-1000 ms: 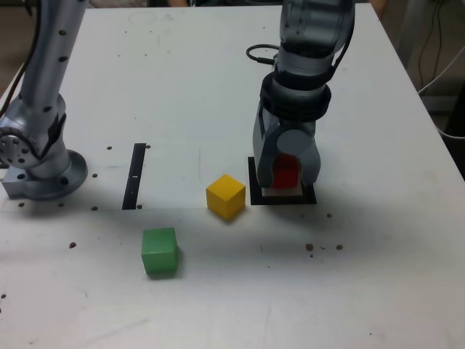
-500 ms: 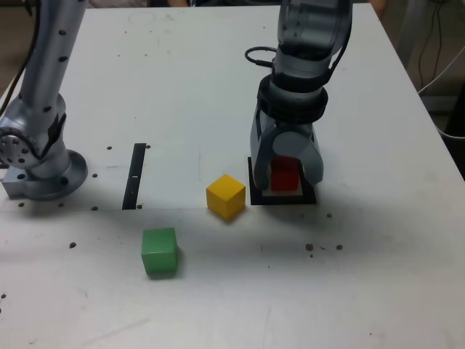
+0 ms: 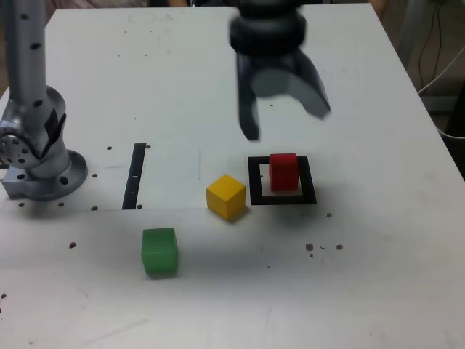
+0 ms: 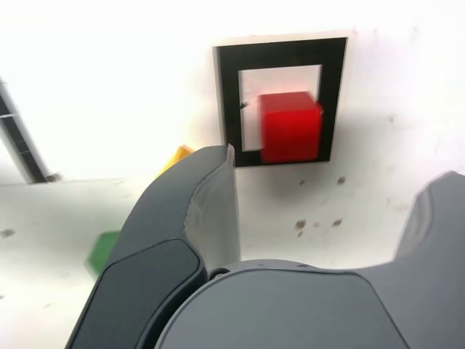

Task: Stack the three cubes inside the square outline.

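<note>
Exterior view: I have my gripper (image 3: 288, 125) raised above the table (image 3: 363, 269), blurred, jaws spread wide with nothing between them. The red cube (image 3: 284, 173) sits inside the square outline (image 3: 309, 190), toward its right side here. The yellow cube (image 3: 226, 198) rests just left of the outline (turned corner-on to me), and the green cube (image 3: 160, 252) lies farther left and nearer the camera.

Wrist view: I see both fingers (image 4: 174, 193) well apart, holding nothing; they partly cover the yellow and green cubes.
</note>
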You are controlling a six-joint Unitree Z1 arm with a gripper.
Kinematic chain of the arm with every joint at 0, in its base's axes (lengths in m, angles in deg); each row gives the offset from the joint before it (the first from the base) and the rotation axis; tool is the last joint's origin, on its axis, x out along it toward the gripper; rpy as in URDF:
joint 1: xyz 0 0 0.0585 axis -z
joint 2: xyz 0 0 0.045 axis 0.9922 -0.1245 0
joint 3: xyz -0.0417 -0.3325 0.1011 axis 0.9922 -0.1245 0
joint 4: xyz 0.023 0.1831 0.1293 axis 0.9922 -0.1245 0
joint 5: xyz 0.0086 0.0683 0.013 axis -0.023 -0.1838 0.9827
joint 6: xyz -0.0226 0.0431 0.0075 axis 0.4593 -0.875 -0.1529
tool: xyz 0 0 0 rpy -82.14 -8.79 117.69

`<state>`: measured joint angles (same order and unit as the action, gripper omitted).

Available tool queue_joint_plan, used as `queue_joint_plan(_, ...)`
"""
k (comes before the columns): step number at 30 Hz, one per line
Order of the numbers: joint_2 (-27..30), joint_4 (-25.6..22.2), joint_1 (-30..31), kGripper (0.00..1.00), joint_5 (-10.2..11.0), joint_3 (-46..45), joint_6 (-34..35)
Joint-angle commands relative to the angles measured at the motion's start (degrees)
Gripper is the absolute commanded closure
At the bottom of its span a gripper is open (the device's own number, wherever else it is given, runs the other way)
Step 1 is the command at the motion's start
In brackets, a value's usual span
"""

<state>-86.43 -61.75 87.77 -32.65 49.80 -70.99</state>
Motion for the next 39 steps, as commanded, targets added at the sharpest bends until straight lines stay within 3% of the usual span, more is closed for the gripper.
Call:
queue_joint_plan(1,1.8,-2.4,-0.1,0.0,0.4,-0.1,-0.6)
queue_joint_plan(7,4.0,-8.1,0.7,0.0,0.7,-4.3,-5.6)
queue_joint_plan(16,3.7,-7.1,4.8,0.01,1.2,-8.9,-7.3)
queue_joint_plan(24,3.7,-5.9,6.0,0.01,-1.9,-9.3,-7.3)
queue_joint_plan(28,3.3,-2.9,8.6,0.01,-3.4,-10.4,-7.5)
queue_joint_plan(35,-0.2,7.1,13.2,0.01,-1.9,-18.0,-13.6)
queue_joint_plan(39,1.7,15.3,13.0,0.01,-0.9,-26.3,-16.4)
